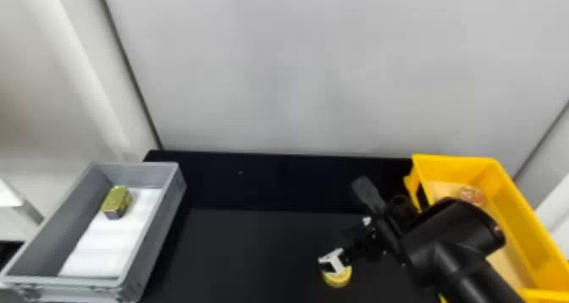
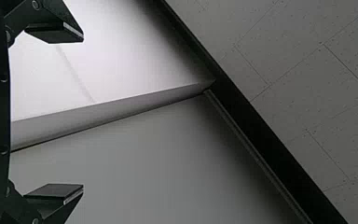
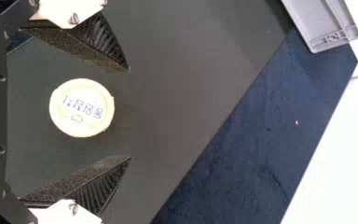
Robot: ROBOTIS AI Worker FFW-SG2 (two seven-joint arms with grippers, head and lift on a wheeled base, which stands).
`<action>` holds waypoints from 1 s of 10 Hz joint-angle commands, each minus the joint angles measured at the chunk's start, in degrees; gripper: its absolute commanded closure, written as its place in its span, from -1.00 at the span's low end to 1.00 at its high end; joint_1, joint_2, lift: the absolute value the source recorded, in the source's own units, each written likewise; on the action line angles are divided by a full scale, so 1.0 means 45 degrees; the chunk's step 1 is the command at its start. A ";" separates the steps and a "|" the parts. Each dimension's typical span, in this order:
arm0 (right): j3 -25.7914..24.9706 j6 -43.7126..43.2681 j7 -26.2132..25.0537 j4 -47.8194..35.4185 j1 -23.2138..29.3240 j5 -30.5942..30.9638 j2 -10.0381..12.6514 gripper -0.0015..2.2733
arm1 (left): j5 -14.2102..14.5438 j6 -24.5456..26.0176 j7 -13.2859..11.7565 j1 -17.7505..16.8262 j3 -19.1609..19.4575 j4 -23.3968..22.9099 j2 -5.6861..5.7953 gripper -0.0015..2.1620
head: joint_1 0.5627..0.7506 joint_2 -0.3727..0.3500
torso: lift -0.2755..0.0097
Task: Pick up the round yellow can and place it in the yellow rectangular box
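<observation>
Right wrist view: gaps separate fingers [image 3: 87,179] from can [image 3: 81,108].

L: crate [image 1: 163,217], blk [image 1: 116,200] in | betw: can [image 1: 338,280] on tbl [image 1: 245,247] | R: box [image 1: 508,200], item [image 1: 471,194] in

Pale grey wall [image 1: 296,69] — black table [image 1: 254,247].

You can make out rows of small blue characters on the can's [image 3: 81,107] pale round top in the right wrist view, beside a small rounded outline, but you can't read them reliably. You also have a small mark on the grey box [image 3: 313,28], too unclear to call lettering
</observation>
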 commanded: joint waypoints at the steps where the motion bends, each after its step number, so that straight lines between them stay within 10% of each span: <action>1: 0.0171 -0.0265 0.0091 0.0389 0.0014 0.0107 0.0029 -0.88 | 0.0003 -0.0020 0.0001 -0.0018 -0.0020 0.0013 0.0001 -0.87 | 0.07 0.18 | 0.87; 10: 0.0190 -0.0577 0.0463 0.1034 0.0249 0.0498 0.0029 -0.88 | 0.0003 -0.0020 0.0001 0.0002 -0.0039 -0.0006 0.0020 -0.87 | 0.07 0.18 | 0.87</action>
